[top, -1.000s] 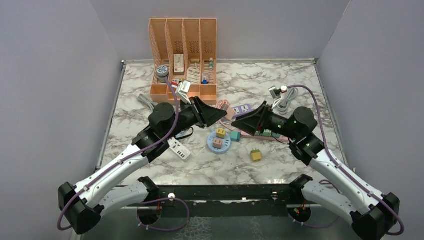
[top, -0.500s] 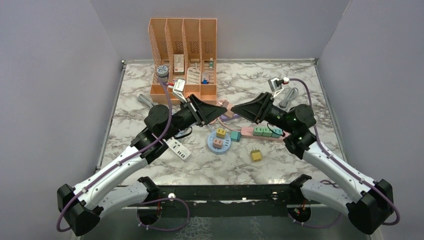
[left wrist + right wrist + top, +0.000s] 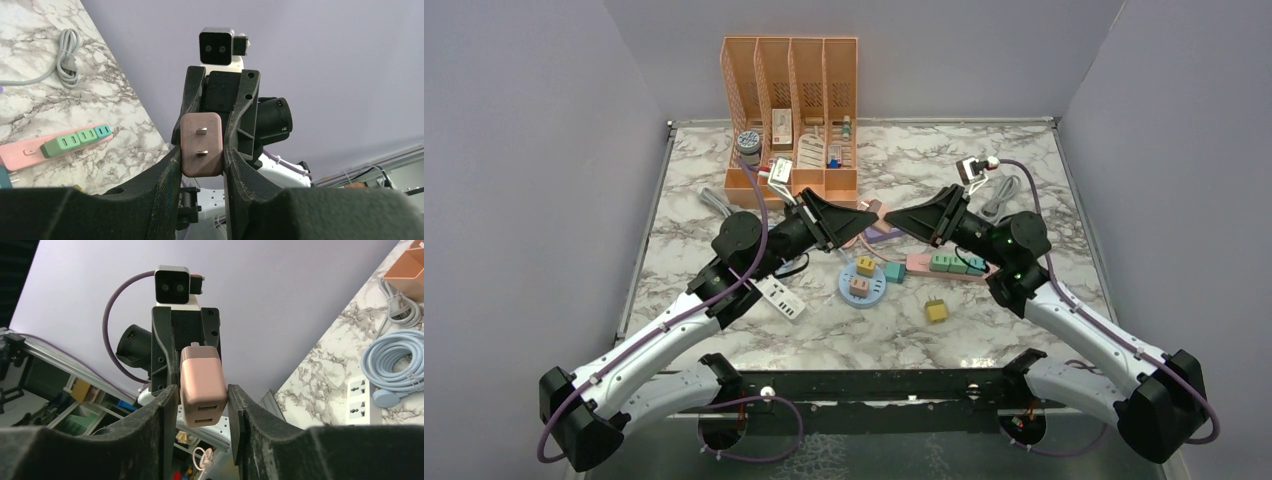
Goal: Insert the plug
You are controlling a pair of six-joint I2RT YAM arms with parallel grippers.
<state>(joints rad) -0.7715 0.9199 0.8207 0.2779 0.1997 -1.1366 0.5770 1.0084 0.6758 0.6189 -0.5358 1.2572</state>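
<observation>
A pink plug with two metal prongs hangs in the air above the table's middle, between both grippers. My left gripper is shut on it; in the left wrist view the plug sits between the fingers of that gripper, prongs facing the camera. My right gripper comes from the other side. In the right wrist view its fingers are closing on both flanks of the plug, whose two slots face that camera. A pink power strip carrying green plugs lies below on the marble.
A blue round hub with small plugs, a yellow plug and a white strip lie near the front. An orange organizer stands at the back. A grey cable lies at the right.
My right gripper rose a little toward the left gripper and began to close its jaws around the plug held there. The left gripper lifted slightly and kept its grip.
</observation>
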